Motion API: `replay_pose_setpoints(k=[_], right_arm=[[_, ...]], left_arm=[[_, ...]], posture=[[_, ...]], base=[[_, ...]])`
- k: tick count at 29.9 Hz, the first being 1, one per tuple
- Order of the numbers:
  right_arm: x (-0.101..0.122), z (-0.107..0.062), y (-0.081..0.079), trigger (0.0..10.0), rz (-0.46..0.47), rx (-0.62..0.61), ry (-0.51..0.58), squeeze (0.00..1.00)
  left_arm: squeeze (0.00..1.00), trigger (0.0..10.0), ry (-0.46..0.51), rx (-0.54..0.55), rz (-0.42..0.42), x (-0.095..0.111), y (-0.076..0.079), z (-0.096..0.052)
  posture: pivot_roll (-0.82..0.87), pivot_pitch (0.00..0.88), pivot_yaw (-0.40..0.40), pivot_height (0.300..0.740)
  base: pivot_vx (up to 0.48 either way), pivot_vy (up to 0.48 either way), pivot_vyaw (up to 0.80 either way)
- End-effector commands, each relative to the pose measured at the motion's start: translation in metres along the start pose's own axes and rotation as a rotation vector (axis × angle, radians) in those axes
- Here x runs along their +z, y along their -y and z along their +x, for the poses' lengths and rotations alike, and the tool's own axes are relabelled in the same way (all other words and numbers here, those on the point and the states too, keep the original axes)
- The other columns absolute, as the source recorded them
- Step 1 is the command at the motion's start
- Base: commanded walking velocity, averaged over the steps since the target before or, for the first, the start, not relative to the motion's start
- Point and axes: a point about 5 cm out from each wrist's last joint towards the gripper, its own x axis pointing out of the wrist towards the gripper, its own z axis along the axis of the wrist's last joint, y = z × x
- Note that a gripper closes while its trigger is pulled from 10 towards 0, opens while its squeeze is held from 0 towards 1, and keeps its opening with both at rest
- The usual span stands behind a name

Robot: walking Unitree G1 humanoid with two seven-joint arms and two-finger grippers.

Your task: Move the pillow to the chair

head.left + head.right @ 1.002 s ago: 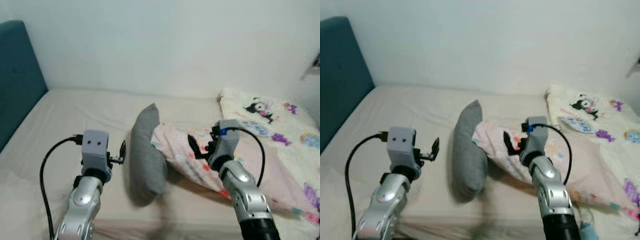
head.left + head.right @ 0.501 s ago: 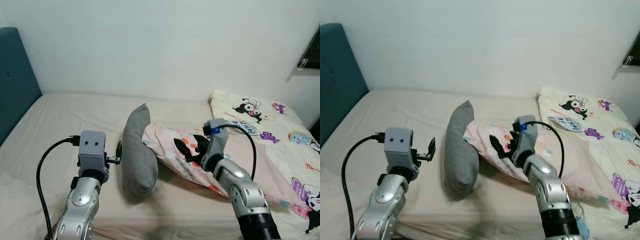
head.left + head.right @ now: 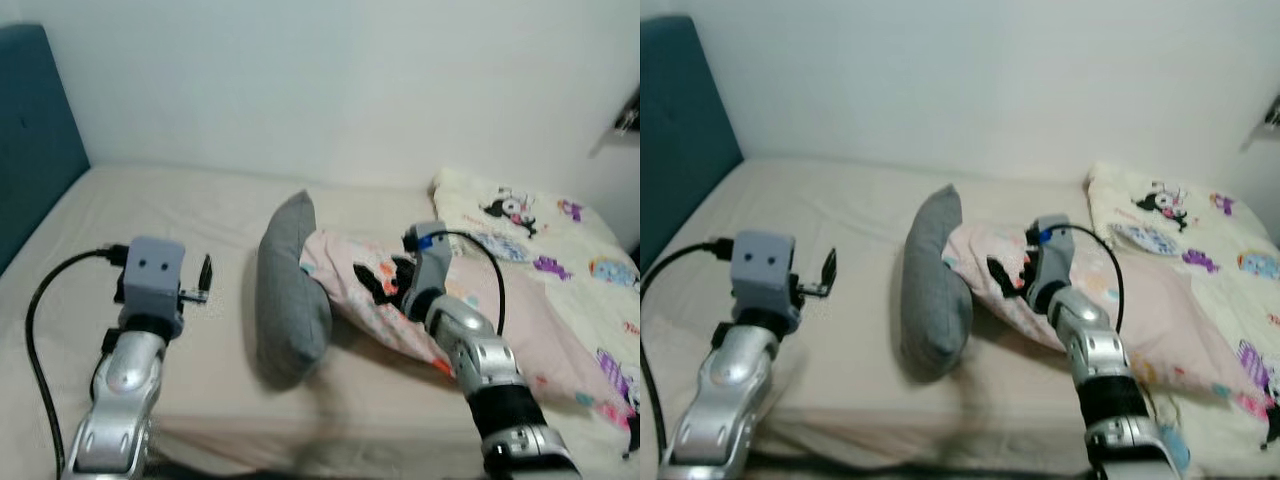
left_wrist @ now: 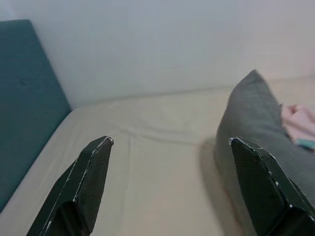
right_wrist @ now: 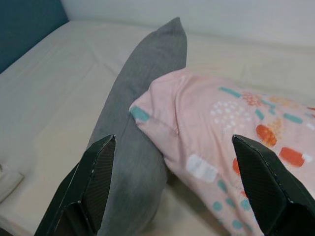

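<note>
A grey pillow [image 3: 288,290] stands on its long edge in the middle of the bed. A pink patterned pillow [image 3: 520,330] leans against its right side. My left gripper [image 3: 203,283] hovers open over the sheet, a little to the left of the grey pillow [image 4: 256,132]. My right gripper [image 3: 1002,277] is open above the pink pillow [image 5: 231,128], near where it meets the grey pillow [image 5: 140,113]. Neither gripper holds or touches anything.
The bed [image 3: 150,230] carries a beige sheet and meets a white wall behind. A teal headboard [image 3: 35,140] stands at the left. A cream cartoon-print blanket [image 3: 540,225] covers the right side of the bed.
The camera has shifted. My left arm has swung out to the left, away from the grey pillow. My right gripper stays over the pink pillow.
</note>
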Motion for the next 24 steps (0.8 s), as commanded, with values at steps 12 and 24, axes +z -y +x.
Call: replay_pose_setpoints(k=[12, 24], right_arm=[[0.009, 0.013, -0.001, 10.0, -0.002, 0.022, 0.008, 0.0], [0.061, 0.021, -0.022, 10.0, 0.078, 0.2, 0.251, 0.0]], left_arm=[[0.0, 10.0, 0.012, 0.058, 0.066, 0.016, -0.026, -0.013], [0.0, 10.0, 0.013, 0.035, 0.102, 0.026, -0.028, -0.023]], posture=[[0.01, 0.103, -0.12, 0.59], [0.03, 0.143, -0.102, 0.535]], base=[[0.0, 0.0, 0.0], [0.0, 0.0, 0.0]])
